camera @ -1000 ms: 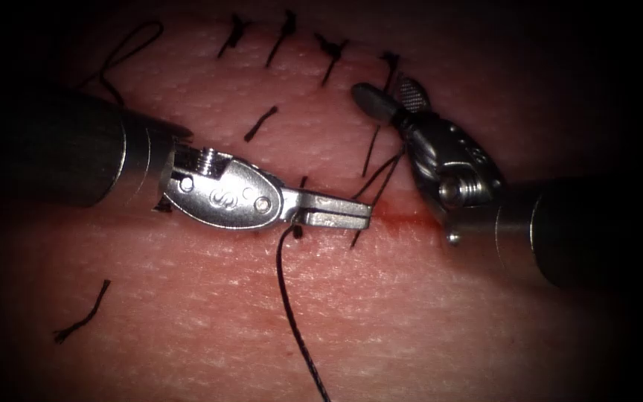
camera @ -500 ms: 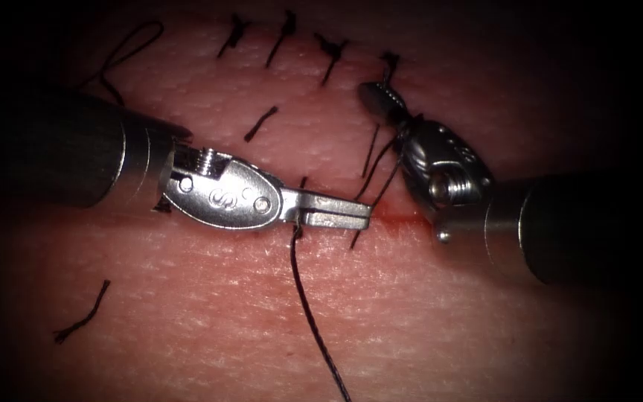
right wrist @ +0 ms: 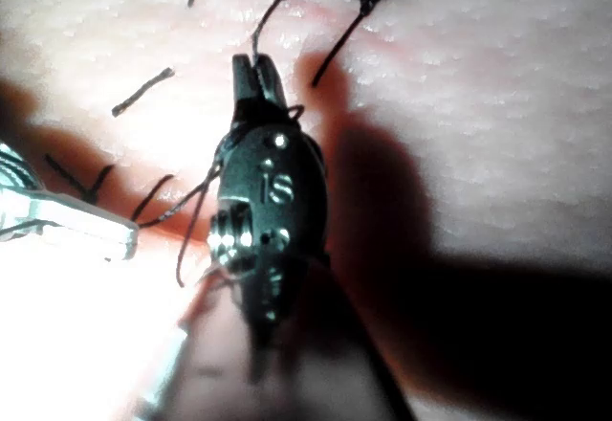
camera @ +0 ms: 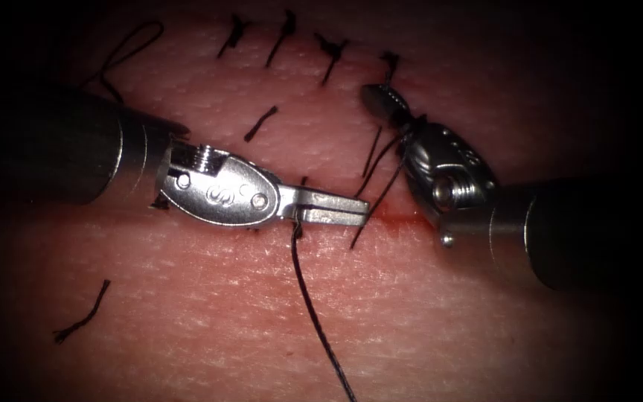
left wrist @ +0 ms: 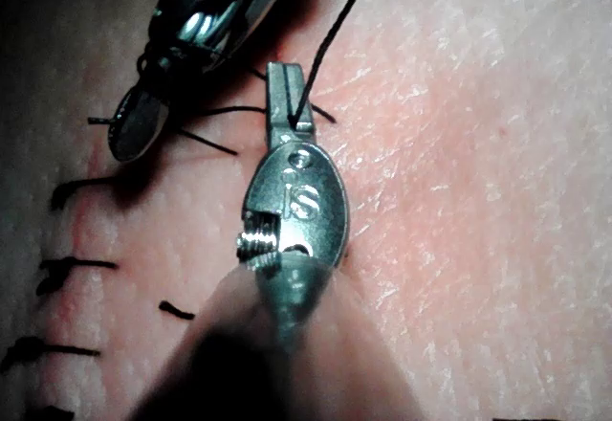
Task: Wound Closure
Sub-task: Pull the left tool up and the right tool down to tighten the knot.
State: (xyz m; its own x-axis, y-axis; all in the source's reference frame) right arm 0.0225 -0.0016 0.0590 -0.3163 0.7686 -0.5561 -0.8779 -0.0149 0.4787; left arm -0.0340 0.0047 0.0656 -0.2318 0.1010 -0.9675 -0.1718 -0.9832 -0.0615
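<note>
The cut [camera: 403,217] runs across the tissue [camera: 426,313], and a row of finished stitches [camera: 284,33] crosses a separate, already closed line toward the far edge of the tissue, each a short dark bar with a knot. Loose cut ends of thread [camera: 82,316] lie on the skin near the left edge and beside the left tool's shaft. Close to the tools the cut shows as a short red line wet with red fluid [camera: 400,218], not yet drawn together, so I judge the closure well along, with the stitch at this spot unfinished.

The left tool [camera: 333,211] lies flat along the cut, its jaws closed on the thread [camera: 314,320]; from the jaws the strand runs down toward the near edge of the tissue. The left wrist view shows the same strand leaving the closed jaws of the left tool [left wrist: 287,105].

The right tool [camera: 381,102] points toward the far edge, to the right of the left tool's tip. Its jaws are pressed together, and thread loops around the tool's neck and trails to the cut; in the right wrist view the right tool [right wrist: 253,77] appears to pinch a strand at its tip. I can make out no needle.
</note>
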